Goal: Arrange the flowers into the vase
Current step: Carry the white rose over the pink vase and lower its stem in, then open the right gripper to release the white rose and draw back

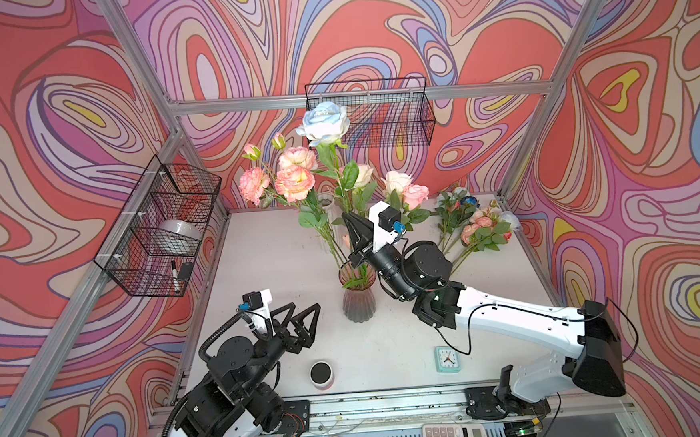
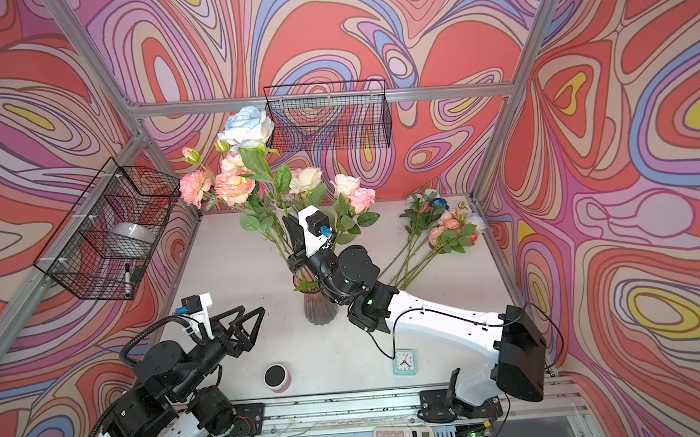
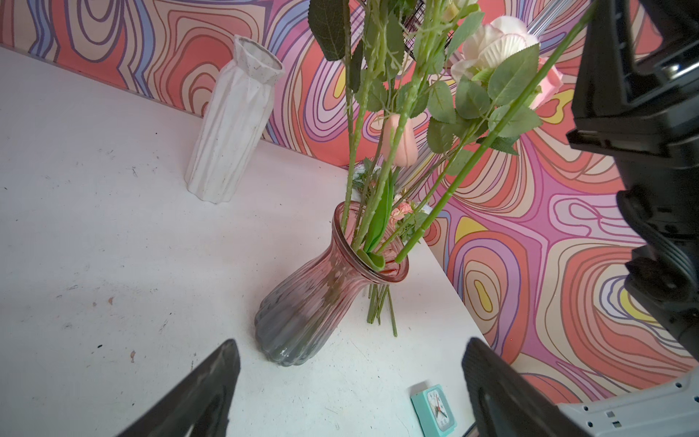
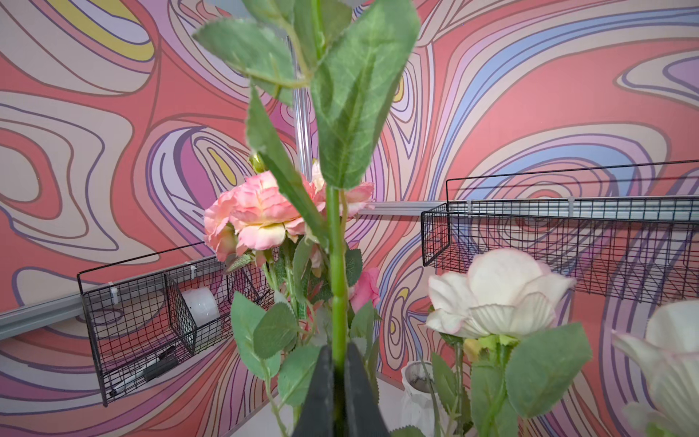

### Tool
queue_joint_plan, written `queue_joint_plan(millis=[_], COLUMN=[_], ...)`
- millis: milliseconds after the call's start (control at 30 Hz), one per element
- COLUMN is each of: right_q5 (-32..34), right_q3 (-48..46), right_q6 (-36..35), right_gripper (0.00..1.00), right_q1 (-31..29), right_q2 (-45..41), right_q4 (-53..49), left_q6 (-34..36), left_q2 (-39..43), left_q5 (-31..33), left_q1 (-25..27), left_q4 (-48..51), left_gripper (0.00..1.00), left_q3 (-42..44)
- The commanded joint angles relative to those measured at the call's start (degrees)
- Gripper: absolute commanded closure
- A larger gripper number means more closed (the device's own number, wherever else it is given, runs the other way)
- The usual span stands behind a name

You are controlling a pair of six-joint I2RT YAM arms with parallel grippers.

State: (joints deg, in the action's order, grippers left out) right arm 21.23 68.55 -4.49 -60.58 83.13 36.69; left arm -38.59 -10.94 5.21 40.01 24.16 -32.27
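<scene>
We find the right fingers (image 4: 319, 393) clamped on the stem (image 4: 336, 265) of the pale blue rose (image 1: 325, 121), its foot at the mouth of the crowded pink glass vase (image 1: 358, 298), the left fingers (image 3: 204, 393) wide and empty nearby; a skewed descent may, we judge, snag its leaves (image 4: 355, 94) or tip the unbraced vase.

Brightness: bright, even, diffuse light in every view; colours saturated.
Shadows: faint and soft-edged on the table (image 1: 269, 282); a pale grey one at the foot of the vase (image 3: 302, 310), ahead of the left gripper (image 3: 350, 342).
Glare: the table washes out near white ahead of that gripper.
Focus: right gripper (image 4: 339, 348) fingers blurred; flower stem (image 4: 336, 246) just beyond them crisp; cream rose (image 4: 673, 359) off to its side smeared.
Distortion: frame posts (image 1: 134, 49) lean outward at the edges of both top views, a wide-angle stretch.
</scene>
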Motion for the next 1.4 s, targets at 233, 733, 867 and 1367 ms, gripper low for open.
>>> queue_joint_plan(millis=[233, 733, 867, 1367], right_q5=[2.97, 2.83, 2.62, 4.12], right_q3=[-2.97, -8.51, -11.54, -24.97], right_q6=[-0.86, 4.61, 7.9, 22.42], right_gripper=[1.0, 1.0, 1.0, 0.55], right_q1=[-0.36, -0.33, -0.74, -4.46], right_q2=[0.87, 0.9, 0.03, -16.54], right_q4=[1.53, -0.29, -1.78, -15.74], left_q6=[0.43, 0.44, 0.43, -0.45], left_q2=[1.01, 1.17, 1.18, 1.29], left_q5=[0.89, 1.02, 1.0, 0.63], left_q1=[-0.32, -0.34, -0.31, -0.3], left_q4=[0.53, 0.44, 0.57, -0.24], left_gripper=[0.06, 0.06, 0.06, 0.06], left_q3=[-1.24, -0.97, -1.06, 0.4])
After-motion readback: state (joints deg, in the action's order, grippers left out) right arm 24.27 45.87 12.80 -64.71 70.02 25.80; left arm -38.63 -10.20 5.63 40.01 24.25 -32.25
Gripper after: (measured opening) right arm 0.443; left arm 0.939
